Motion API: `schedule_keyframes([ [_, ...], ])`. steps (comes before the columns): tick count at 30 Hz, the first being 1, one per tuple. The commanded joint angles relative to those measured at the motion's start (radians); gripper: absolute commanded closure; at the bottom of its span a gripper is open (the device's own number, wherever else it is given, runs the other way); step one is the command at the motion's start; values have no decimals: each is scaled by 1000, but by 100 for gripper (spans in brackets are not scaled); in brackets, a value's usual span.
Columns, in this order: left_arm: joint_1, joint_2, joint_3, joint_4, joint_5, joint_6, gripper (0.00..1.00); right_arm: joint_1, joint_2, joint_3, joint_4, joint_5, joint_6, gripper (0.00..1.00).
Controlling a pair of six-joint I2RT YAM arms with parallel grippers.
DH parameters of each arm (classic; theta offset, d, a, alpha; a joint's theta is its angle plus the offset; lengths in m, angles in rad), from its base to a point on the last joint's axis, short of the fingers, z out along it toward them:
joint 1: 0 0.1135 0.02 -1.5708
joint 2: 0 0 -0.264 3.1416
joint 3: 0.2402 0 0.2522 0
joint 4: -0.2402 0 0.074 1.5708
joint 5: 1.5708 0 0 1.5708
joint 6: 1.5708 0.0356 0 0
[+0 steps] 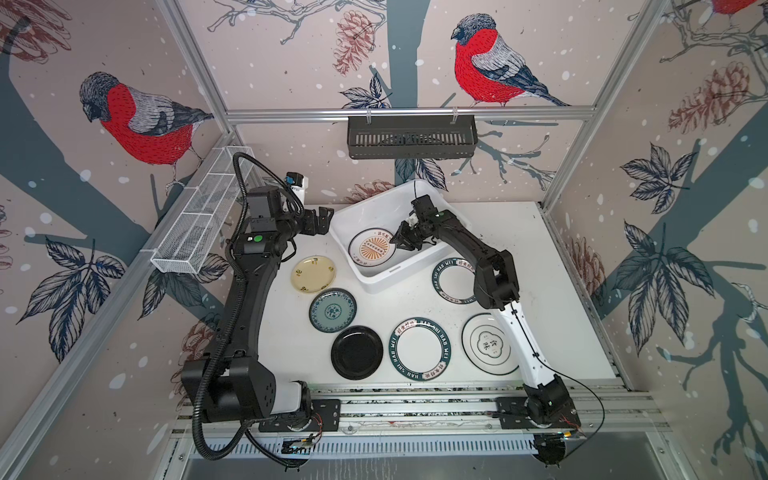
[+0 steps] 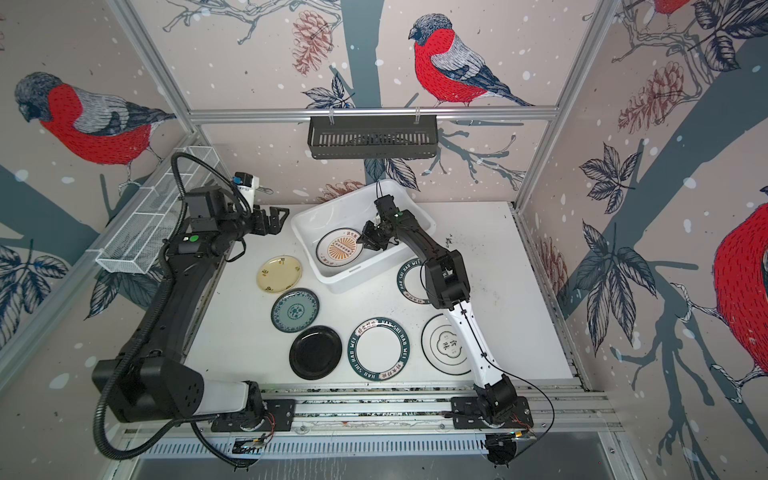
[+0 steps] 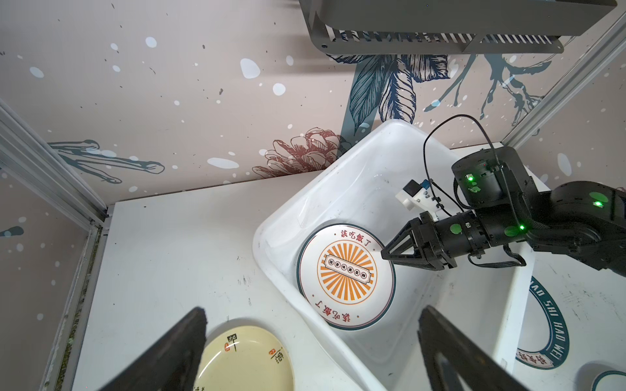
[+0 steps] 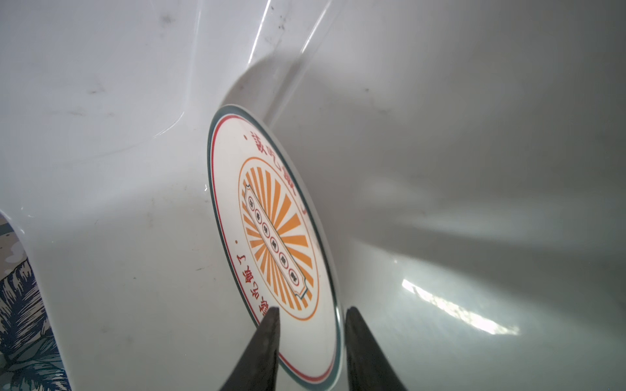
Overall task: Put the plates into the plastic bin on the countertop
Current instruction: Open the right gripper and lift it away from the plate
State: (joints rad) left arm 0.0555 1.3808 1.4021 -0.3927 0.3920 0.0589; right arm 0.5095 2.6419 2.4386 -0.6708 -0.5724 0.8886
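Find the orange-sunburst plate point(image 1: 371, 248) lying in the plastic bin point(image 1: 380, 283), with right gripper point(image 4: 312, 309) narrowly parted astride its rim and left gripper point(image 1: 321, 220) wide, empty, beside the bin. Probably stiff, glossy, breakable; take hold at the rim.

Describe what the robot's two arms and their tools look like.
Left arm: black, white link near base, thick ribbed black conduit, green dot. Right arm: black, white lower link, thin black cable, green lights. Left tool and right tool: black, tapered fingers.
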Motion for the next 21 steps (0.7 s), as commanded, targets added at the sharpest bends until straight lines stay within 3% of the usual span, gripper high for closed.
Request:
schedule_keyframes([
  [1, 2, 6, 4, 57, 22, -2, 4, -1, 0, 11, -7, 14, -9, 63],
  [12, 2, 17, 8, 60, 27, 1, 4, -15, -24, 17, -14, 66, -17, 63],
  [21, 3, 26, 24, 52, 22, 11, 4, -63, -143, 35, 68, 81, -12, 62],
])
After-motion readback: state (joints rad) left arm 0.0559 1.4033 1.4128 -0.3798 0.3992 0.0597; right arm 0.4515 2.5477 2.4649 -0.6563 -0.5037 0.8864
